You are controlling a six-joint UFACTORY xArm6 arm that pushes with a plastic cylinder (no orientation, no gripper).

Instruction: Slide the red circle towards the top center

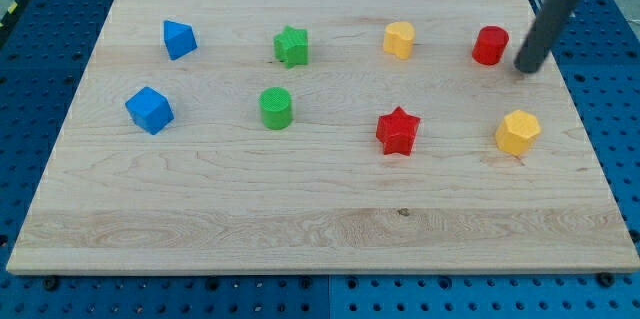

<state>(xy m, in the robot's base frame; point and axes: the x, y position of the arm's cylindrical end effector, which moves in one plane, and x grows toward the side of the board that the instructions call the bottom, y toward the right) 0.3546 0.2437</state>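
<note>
As the camera view shows it, the wooden tabletop (320,219) carries eight blocks in two loose rows, set on a blue perforated base (620,89).

Task item: the red circle (490,46) stands in the upper row, toward the view's right, well to the right of the top centre of the board. It stands upright and touches no other block.

My tip (525,67) rests just beside the red circle, on its right side and slightly lower in the view. A narrow strip of bare wood shows between the two, so contact cannot be confirmed. The rod rises from the tip toward the view's top right and leaves the frame there. No claw is fitted to this arm, so no open or closed state applies; the rod holds nothing.

Upper row, from the view's left:
- blue block (178,39), angular, exact shape unclear
- green star (291,46)
- yellow block (399,39), rounded, exact shape unclear
- red circle

Lower row, from the view's left:
- blue cube (149,110)
- green cylinder (275,108)
- red star (397,131)
- yellow hexagon (518,132)

All blocks stand apart from one another. The yellow hexagon lies below my tip in the view, well apart from it. A printed black-and-white marker (541,4) sits off the tabletop's top right corner, partly covered by the rod.
</note>
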